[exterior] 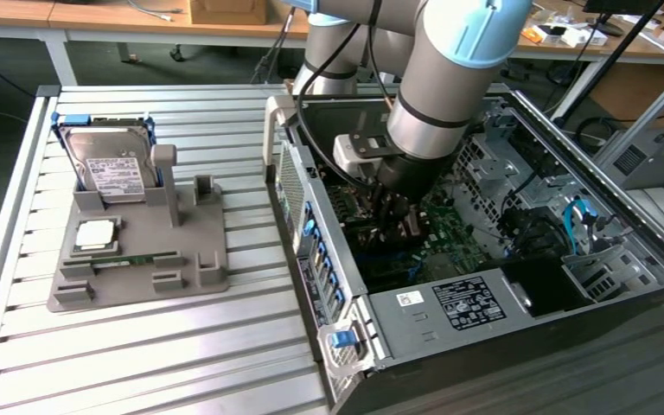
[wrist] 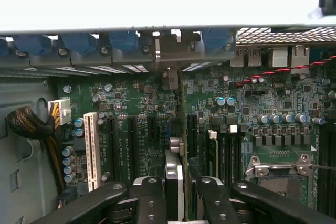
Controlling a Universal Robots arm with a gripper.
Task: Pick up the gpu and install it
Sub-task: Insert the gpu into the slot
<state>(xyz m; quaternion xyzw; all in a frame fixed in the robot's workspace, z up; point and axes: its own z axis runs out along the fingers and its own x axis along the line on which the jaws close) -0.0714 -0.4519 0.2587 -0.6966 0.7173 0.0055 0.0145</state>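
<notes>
My gripper (exterior: 392, 223) is lowered inside the open computer case (exterior: 459, 303), over the green motherboard (wrist: 131, 103). It is shut on the gpu (wrist: 176, 174), a thin dark card seen edge-on between the black fingers (wrist: 151, 200) in the wrist view. The card stands upright over the black expansion slots. Its silver end bracket (wrist: 169, 77) reaches to the case's rear wall with the blue slot latches (wrist: 123, 41). Whether the card's lower edge is seated in a slot is hidden.
A white slot (wrist: 92, 150) and the CPU socket (wrist: 278, 169) flank the card. On the slatted table, a grey fixture (exterior: 194, 259) carries a hard drive (exterior: 113, 164), a CPU (exterior: 96, 232) and a memory stick (exterior: 124, 259). Drive cages and cables fill the case's far side.
</notes>
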